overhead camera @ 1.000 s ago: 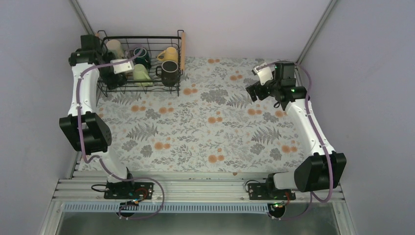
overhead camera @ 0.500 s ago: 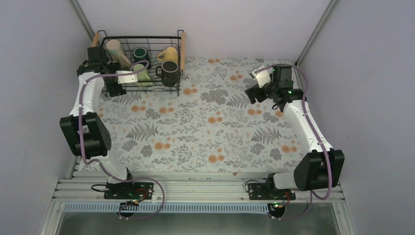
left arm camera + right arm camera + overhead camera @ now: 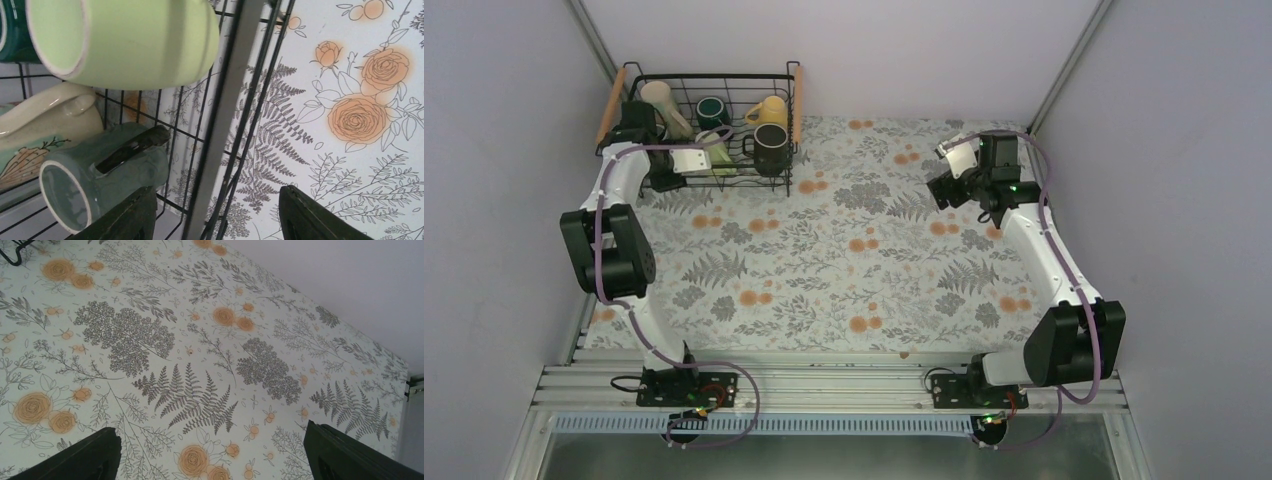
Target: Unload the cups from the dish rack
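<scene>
At the far-left corner of the worktop [image 3: 844, 270] stands the dish rack [image 3: 709, 76], and every cup that can be seen is in it. None sits on the patterned surface.

**Change noted.** Over the last second the left arm has lowered its wrist over the left part of the rack and shifted it slightly toward the near side. The cream mug [image 3: 662, 102] at the far-left of the basket remains in view. The right arm has hardly moved.

**Left gripper [image 3: 216, 200].** Its fingers are partly open and closing, and hold nothing. In the wrist view a blurred rack wire runs down between them, with one finger on the basket side and the other over the open floral surface. Whether the fingers hang above the wire or level with it cannot be told.

**Cups.**
- The grey-green mug [image 3: 125, 175] lies on its side just beside the basket-side finger, mouth toward the camera.
- The pale green mug [image 3: 140, 40] lies tipped beyond it.
- The dark teal mug [image 3: 714, 108], yellow mug [image 3: 769, 110] and black mug [image 3: 771, 150] stand toward the rack's right half.

**Right gripper [image 3: 949, 185].** Its claw is spread and empty, and it hangs over bare worktop near the far-right corner, well apart from the rack.

**Assessment.** Unloading appears not to have begun. The shift reads as lining up on the rack's near rim. Closing from this pose means catching wire instead of cup, as the fingers are already placed to close on the rack's rim.
</scene>
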`<state>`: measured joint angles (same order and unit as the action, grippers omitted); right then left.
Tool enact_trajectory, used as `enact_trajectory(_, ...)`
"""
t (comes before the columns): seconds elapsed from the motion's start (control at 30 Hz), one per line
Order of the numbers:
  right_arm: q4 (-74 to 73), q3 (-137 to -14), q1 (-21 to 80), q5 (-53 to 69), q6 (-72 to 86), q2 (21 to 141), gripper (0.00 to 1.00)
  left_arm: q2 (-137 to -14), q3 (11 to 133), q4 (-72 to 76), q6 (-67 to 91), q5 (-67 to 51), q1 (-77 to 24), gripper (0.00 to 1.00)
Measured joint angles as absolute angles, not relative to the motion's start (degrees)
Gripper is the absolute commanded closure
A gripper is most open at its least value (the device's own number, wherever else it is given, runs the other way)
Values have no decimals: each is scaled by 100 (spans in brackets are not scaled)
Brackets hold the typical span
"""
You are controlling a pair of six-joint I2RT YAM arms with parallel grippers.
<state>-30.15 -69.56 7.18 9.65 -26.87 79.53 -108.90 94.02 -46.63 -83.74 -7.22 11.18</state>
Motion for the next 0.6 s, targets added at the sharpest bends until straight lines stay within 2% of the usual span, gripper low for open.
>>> enact_trajectory(0.17, -2965, -6947, 718, 923, -2689, 7953, 25, -10847, 9207, -4602, -8438, -593, 1050, 61)
enact_trajectory(0.2, -2961, -6947, 718, 923, -2685, 7953, 28, -10836, 9205, -4554, -8471, -578, 1048, 68)
enact_trajectory(0.27, -2958, -6947, 718, 928, -2674, 7953, 29, -10825, 9207, -4484, -8541, -550, 1048, 91)
enact_trajectory(0.3, -2956, -6947, 718, 928, -2665, 7953, 29, -10825, 9223, -4458, -8545, -530, 1048, 97)
enact_trajectory(0.6, -2956, -6947, 718, 930, -2650, 7942, 26, -10753, 9323, -4884, -9021, -390, 947, 98)
